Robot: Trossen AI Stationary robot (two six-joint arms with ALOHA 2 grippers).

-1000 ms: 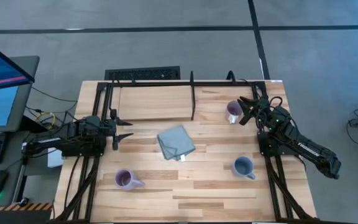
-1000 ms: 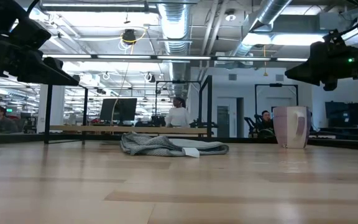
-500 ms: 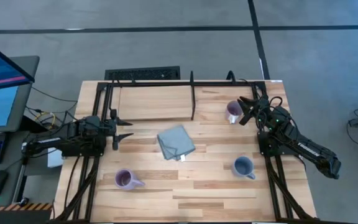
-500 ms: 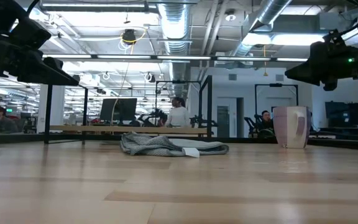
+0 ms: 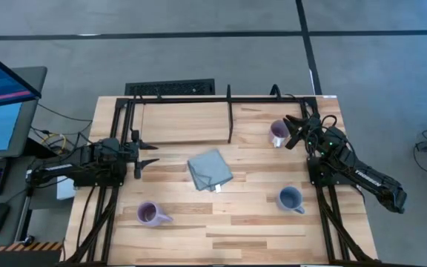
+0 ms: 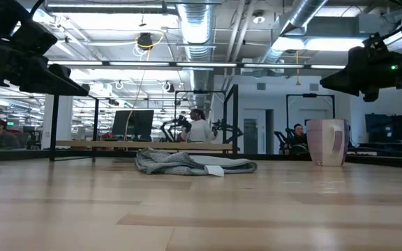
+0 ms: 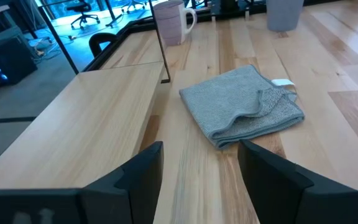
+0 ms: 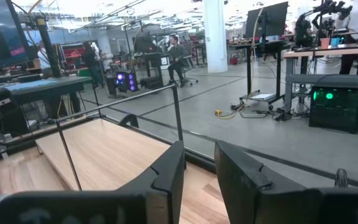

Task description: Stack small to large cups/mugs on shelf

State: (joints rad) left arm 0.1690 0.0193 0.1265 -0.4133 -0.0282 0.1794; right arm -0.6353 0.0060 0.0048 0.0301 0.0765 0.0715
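Note:
A purple mug with a white handle (image 5: 278,133) stands upright on the table beside the shelf, right of the black divider (image 5: 230,119); it also shows in the low view (image 6: 326,142). A light purple mug (image 5: 148,213) stands near left on the table. A blue-grey mug (image 5: 290,198) stands near right. My right gripper (image 5: 290,131) is open, just right of the white-handled mug and above it (image 6: 324,80), touching nothing. My left gripper (image 5: 153,154) is open and empty at the table's left, fingers toward the cloth (image 7: 241,106).
A folded grey-blue cloth (image 5: 210,170) lies mid-table, in front of the shelf. The shelf's board (image 5: 184,122) is bare. Black frame rods run along both table sides (image 5: 113,200). People and desks show in the room beyond.

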